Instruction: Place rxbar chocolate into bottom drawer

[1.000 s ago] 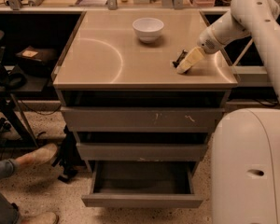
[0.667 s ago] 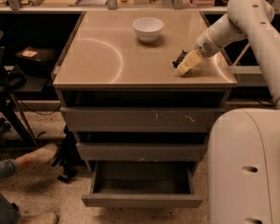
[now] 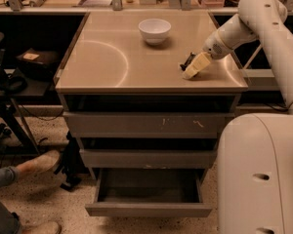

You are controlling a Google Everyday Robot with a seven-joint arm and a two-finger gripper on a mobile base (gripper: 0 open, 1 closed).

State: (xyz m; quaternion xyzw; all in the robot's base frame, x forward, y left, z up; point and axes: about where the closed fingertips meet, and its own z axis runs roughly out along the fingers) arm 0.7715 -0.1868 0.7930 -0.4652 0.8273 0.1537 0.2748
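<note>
Countertop [image 3: 112, 57] of a grey cabinet, with a white bowl [image 3: 154, 29] near its back edge, well apart from the gripper [image 3: 189, 72]. Gripper sits low at the front right, close to the edge. The rxbar chocolate [image 3: 187, 61] lies on the top touching it on the far side; only a dark sliver shows, slanting toward the back right. Whether the gripper clasps it cannot be told. Below, the bottom drawer [image 3: 149, 210] stands pulled out under a scratched drawer front [image 3: 146, 125]. A shoe [image 3: 39, 162] rests left of it.
</note>
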